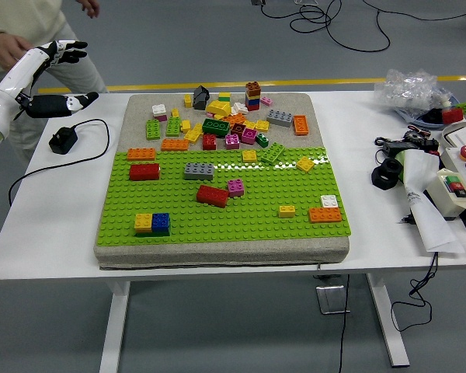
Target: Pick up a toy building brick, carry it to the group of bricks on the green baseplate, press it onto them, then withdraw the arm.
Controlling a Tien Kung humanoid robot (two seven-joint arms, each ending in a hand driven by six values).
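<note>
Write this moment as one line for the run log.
left hand: open, raised off table's left corner, holding nothing | right hand: not in view | bricks: loose, untouched | green baseplate: few bricks attached | person: behind left arm
</note>
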